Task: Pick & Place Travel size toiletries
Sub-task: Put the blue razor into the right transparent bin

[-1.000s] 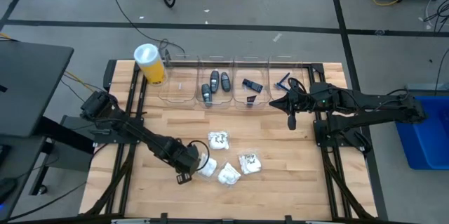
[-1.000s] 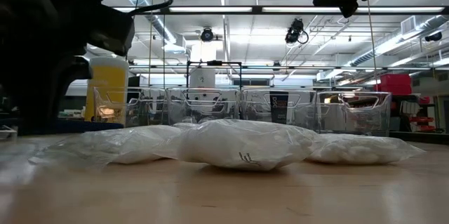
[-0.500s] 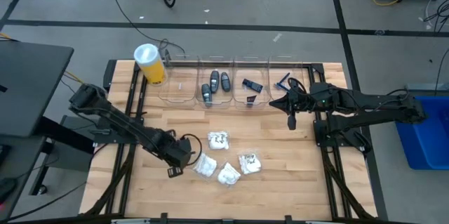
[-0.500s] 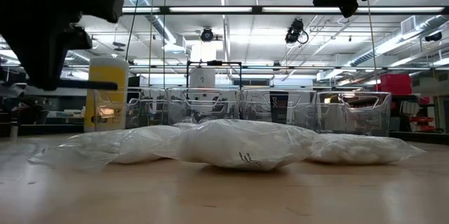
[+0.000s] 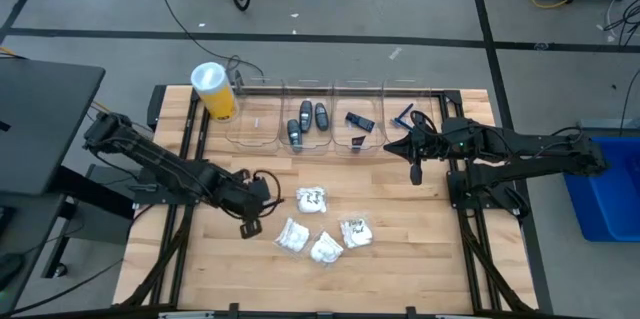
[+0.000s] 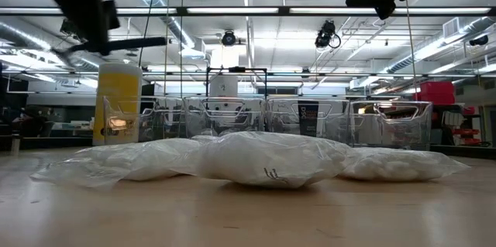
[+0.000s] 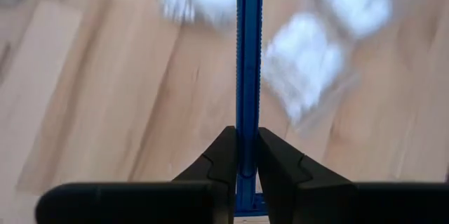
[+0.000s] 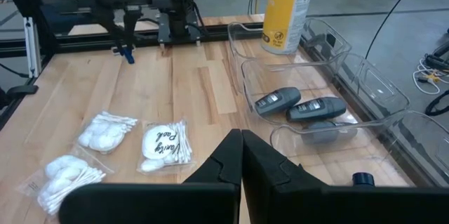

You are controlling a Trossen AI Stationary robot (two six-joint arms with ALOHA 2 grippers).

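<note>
The left gripper [image 5: 248,227] hangs above the table [image 5: 400,249] beside the white packets [image 5: 322,224], jaws clamped on a blue razor [image 7: 248,76], so the carry seems underway: next, reaching the clear bins [image 5: 330,119], while the right gripper [image 5: 415,176] waits, pinched empty.

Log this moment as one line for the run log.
left gripper: shut on blue razor, lifted over table | right gripper: shut, empty, waiting by bins | white packets: on table

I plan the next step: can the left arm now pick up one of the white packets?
Probably not yet. The left tool is shut on a blue razor, so it must release that first. Otherwise the white packets lie uncovered on the table.
</note>
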